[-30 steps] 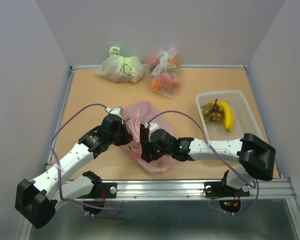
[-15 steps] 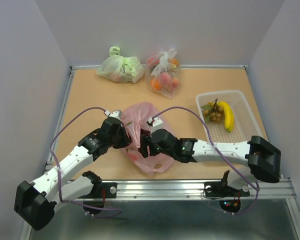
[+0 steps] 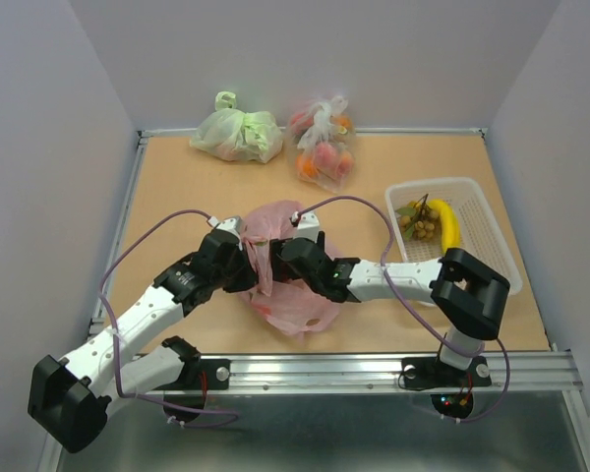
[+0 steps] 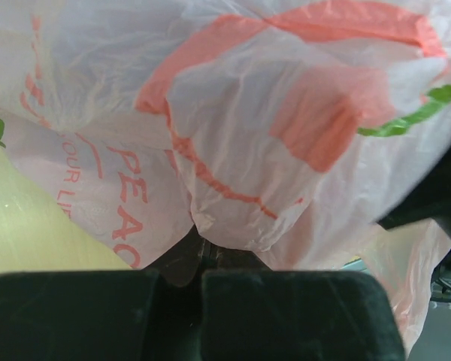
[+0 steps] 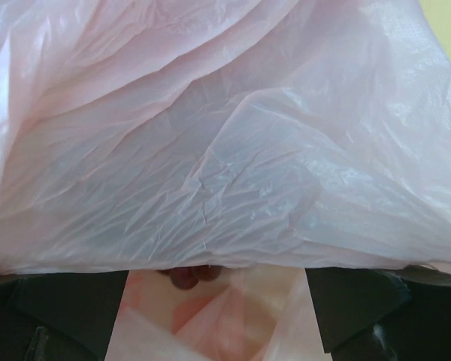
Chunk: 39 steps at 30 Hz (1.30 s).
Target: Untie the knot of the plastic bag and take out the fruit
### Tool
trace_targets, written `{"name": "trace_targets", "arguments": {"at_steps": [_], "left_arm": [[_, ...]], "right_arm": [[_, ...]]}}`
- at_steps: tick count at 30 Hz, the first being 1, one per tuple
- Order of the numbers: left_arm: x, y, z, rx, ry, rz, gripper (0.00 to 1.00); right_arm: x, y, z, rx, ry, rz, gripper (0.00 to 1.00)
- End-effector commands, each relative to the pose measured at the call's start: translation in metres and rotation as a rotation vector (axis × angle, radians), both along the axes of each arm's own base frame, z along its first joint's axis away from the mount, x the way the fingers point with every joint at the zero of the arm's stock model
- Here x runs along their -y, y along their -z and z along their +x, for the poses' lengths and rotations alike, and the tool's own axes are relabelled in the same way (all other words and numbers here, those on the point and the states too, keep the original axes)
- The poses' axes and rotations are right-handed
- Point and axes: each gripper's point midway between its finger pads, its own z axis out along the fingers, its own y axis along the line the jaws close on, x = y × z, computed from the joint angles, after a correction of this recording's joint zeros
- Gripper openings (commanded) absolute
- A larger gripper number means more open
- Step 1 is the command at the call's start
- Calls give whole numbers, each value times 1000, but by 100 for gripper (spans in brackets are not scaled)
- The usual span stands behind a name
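Right gripper [image 3: 291,252] pushes toward 11 o'clock into the plastic bag [image 3: 300,310], jaws spread; left gripper [image 3: 248,263] stays clenched on it.

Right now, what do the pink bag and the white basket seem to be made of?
The plastic bag looks like thin, translucent film, slightly glossy: it creases finely and its orange print shows through the folds. The basket seems rigid white plastic, matte, judging by its smooth rim and fine mesh floor.
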Motion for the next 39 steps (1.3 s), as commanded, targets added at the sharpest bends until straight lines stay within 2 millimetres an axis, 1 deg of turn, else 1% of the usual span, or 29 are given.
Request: {"name": "trace_targets", "arguments": {"at_steps": [1,4,5,6,7,9,10,11,14,16,17,18,20,21,22,23,24,25,26,27,29,30,31,32,34,35,36,38,39], "left_arm": [[10,-23,9,54,30,-30,0],[12,-24,10,53,40,-28,0],[12,-25,10,55,42,-32,0],[13,-25,10,53,43,-32,0],[13,-25,10,51,43,-31,0],[12,-24,11,52,41,-30,0],[13,-26,11,56,42,-32,0],[12,-26,11,58,40,-32,0],[10,-28,14,72,25,-25,0],[9,-28,14,75,18,-23,0],[7,-28,15,82,12,-19,0],[6,-27,15,80,5,-16,0],[3,-25,14,83,-3,-9,0],[3,-24,13,81,-4,-8,0],[3,-24,13,85,-4,-11,0],[3,-23,13,85,-5,-12,0],[3,-24,13,86,-5,-16,0],[4,-25,14,88,-5,-17,0],[-1,-26,20,109,-32,0,0],[-1,-27,22,114,-37,4,0],[-1,-30,26,127,-44,6,0],[-1,-35,30,141,-49,11,0],[-1,-38,32,149,-53,10,0],[-2,-39,35,162,-58,24,0],[-2,-46,42,182,-70,33,0],[-3,-48,43,189,-70,41,0],[-3,-55,48,208,-83,41,0],[-3,-59,54,220,-91,45,0],[-1,-67,56,235,-93,33,0]], "right_arm": [[-19,-24,28,108,25,91,92],[-24,-13,30,122,-9,109,87],[-30,-13,29,127,-41,134,86],[-35,-8,29,126,-70,129,84],[-35,-2,30,124,-75,113,84],[-43,2,30,118,-104,109,81],[-46,12,29,106,-116,94,81],[-47,17,28,97,-122,90,80],[-44,31,26,73,-116,76,77],[-40,35,26,63,-104,71,77],[-33,43,23,52,-95,53,77],[-29,46,23,47,-86,46,73],[-21,51,19,38,-79,34,62],[-19,49,18,41,-76,35,45],[-16,48,16,42,-79,32,35],[-17,44,17,48,-87,36,26],[-18,30,16,63,-97,55,12],[-18,24,15,75,-109,52,7],[-18,19,15,78,-119,52,3],[-20,3,15,100,-131,66,1],[-20,-9,11,105,-156,66,1],[-19,-25,10,122,-166,85,1],[-18,-22,9,115,-174,72,1],[-18,-36,5,125,-192,92,1],[-15,-49,1,136,-213,107,1],[-14,-64,-5,143,-232,129,1],[-12,-70,-8,144,-242,138,1],[-6,-82,-18,139,-269,148,1],[-3,-86,-20,139,-270,149,0]]}}
